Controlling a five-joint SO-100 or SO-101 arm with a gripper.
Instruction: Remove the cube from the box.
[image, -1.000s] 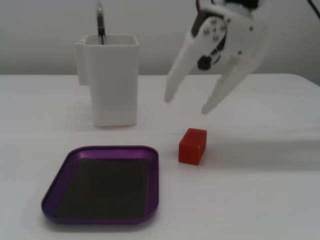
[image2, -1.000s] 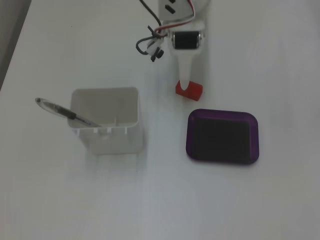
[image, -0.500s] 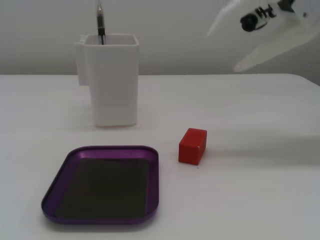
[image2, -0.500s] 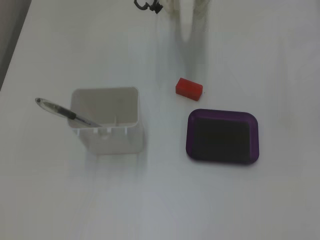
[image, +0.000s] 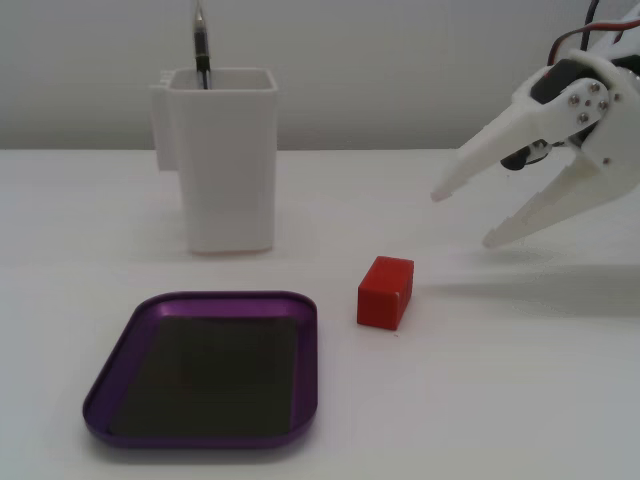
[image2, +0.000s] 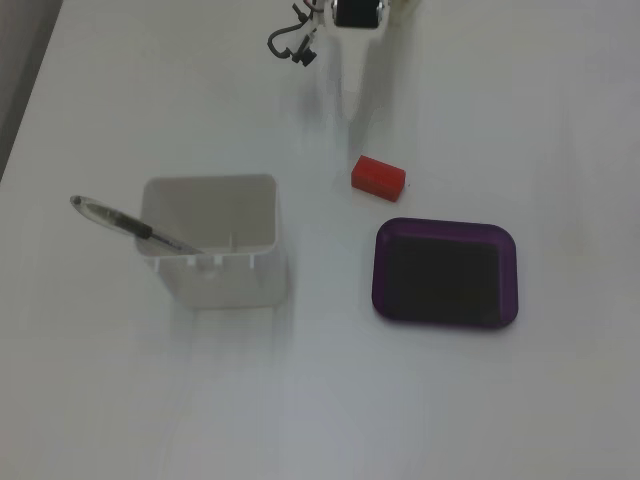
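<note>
Cube out on the surface, just beside the box, below and ahead of spread, empty jaws. Box bare; job looks done, hence jaws hanging clear.

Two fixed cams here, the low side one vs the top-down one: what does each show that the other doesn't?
Only the low side view: the gripper in profile, fingers spread open above the table, clear of the cube.

Only the top-down view: the full length of the pen leaning in the white container, that container's inside, and the arm's cables at the top edge.

Both: the cube on the table outside the box, box empty, container standing nearby.
</note>
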